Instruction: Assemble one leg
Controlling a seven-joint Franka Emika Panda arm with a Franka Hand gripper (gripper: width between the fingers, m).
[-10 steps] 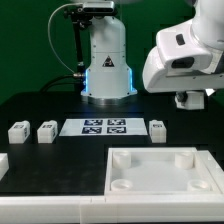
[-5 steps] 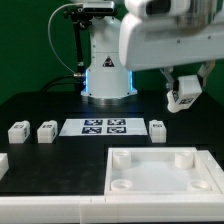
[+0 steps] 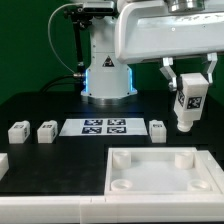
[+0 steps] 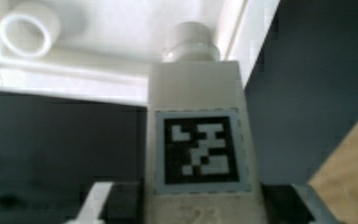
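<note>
Currently hand (image 3: 188,90) clamps leg (image 3: 187,108) upright, peg end down, in air over tray (image 3: 150,203), near its 1 o'clock corner socket (image 3: 183,160). Vertical hold probably suits lowering peg straight into socket.

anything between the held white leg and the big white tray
Nothing: the exterior view shows only bare black tabletop between the small white plastic leg and the far rim of the large white square tray.
</note>
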